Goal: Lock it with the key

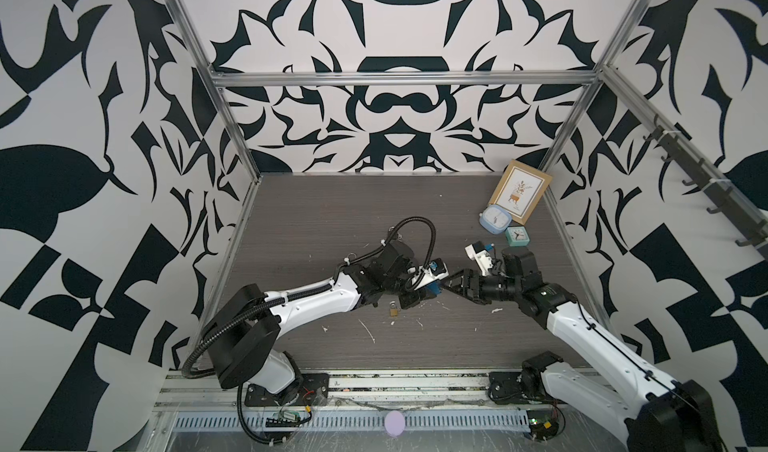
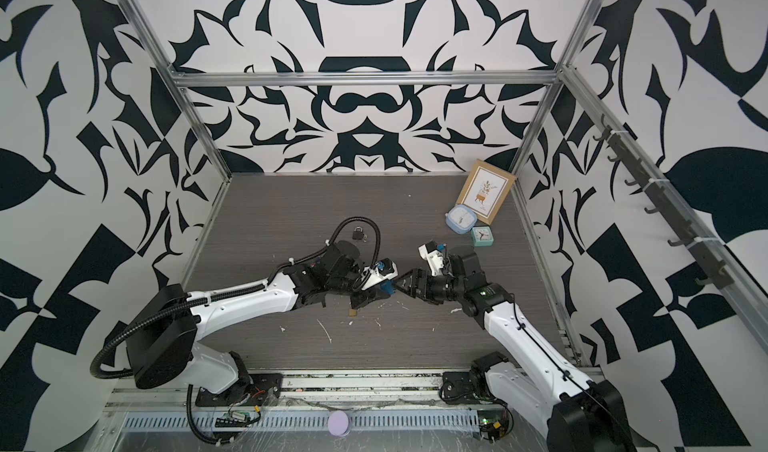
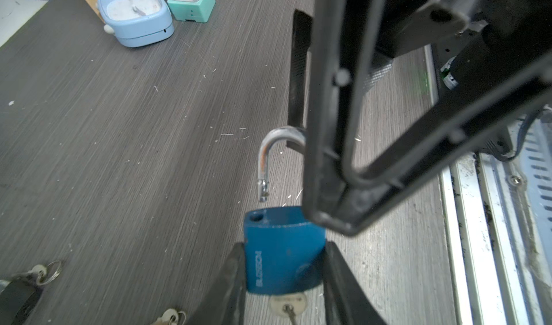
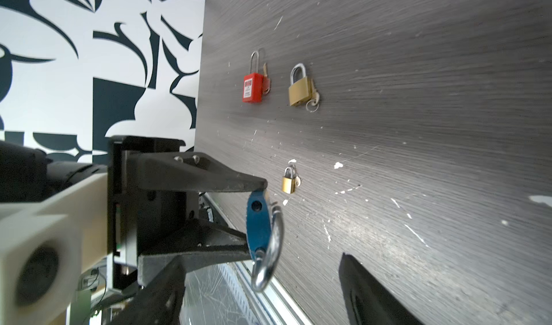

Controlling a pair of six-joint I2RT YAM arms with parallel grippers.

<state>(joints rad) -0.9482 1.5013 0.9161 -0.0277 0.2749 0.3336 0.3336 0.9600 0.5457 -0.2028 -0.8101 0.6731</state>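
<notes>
Blue padlock (image 3: 283,254): silver shackle (image 3: 265,156) sprung up, key (image 3: 288,304) in its base. The left gripper (image 3: 285,247) clamps its body. The right gripper (image 1: 449,283) has its jaws apart astride the shackle.

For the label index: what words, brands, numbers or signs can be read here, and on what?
"BLOSSOM": on the body of the blue padlock, left wrist view.
Label on the red padlock: too small to read.
Dials of the blue clock and the green clock: numbers blurred.
Print on the framed picture: too small.
Stamp on the key at the blue padlock's base: blurred.
</notes>
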